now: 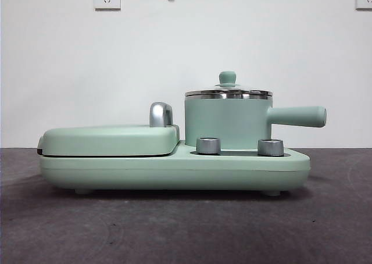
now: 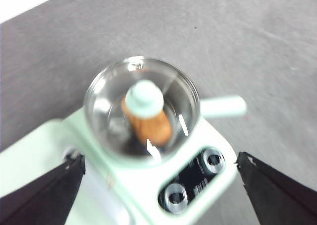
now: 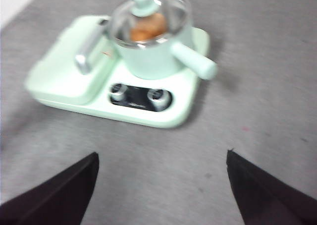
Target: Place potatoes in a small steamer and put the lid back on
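- The potato (image 2: 148,123) lies inside the small steamer (image 1: 228,123), seen through the glass lid (image 1: 228,92) seated on its rim.
- The steamer's handle (image 1: 297,116) juts sideways, clear of the dials.
- The left gripper (image 2: 158,185) hovers above and to the left of the lid knob (image 2: 143,97), jaws spread and empty; it is the nearer arm.
- The right gripper (image 3: 161,185) hangs well back over the worktop (image 3: 247,136), jaws spread and empty.

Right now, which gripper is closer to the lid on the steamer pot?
Left. The left gripper hangs open above and to the left of the lid, which sits on the steamer pot. The right gripper, also open, is farther back over bare table in front of the appliance.
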You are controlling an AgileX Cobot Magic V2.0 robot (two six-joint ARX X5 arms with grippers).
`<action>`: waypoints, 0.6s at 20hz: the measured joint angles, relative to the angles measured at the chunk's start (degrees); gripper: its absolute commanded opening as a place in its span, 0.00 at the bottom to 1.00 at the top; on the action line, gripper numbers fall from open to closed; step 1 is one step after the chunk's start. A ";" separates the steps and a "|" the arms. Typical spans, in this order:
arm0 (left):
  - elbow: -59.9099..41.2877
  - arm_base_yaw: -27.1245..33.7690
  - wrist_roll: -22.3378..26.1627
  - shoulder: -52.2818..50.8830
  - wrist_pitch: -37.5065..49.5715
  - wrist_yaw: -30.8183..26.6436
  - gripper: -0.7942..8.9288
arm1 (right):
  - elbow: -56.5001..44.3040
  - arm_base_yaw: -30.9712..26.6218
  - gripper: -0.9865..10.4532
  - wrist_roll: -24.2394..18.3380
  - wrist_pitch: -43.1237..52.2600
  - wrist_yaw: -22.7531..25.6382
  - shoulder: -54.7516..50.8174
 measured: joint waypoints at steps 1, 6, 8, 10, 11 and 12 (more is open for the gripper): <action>-1.14 -0.15 0.00 -2.45 -0.74 0.00 0.60 | 0.00 0.00 0.45 -0.02 0.61 -1.31 0.00; -19.67 -2.84 0.00 -22.38 -0.81 0.09 0.60 | 0.00 0.00 0.45 -2.05 1.05 -6.03 0.00; -26.34 -3.45 -0.09 -28.81 -0.59 0.09 0.60 | 0.00 0.00 0.45 -2.82 1.07 -6.23 0.00; -33.24 -4.07 -0.63 -35.76 0.57 0.09 0.60 | 0.00 0.00 0.45 -3.28 1.07 -6.25 0.00; -35.85 -4.26 -1.16 -38.60 0.96 0.09 0.60 | 0.00 0.00 0.45 -3.34 1.11 -6.23 0.00; -39.04 -4.37 -2.05 -42.38 1.18 0.09 0.60 | 0.00 0.00 0.45 -3.50 1.20 -6.23 0.00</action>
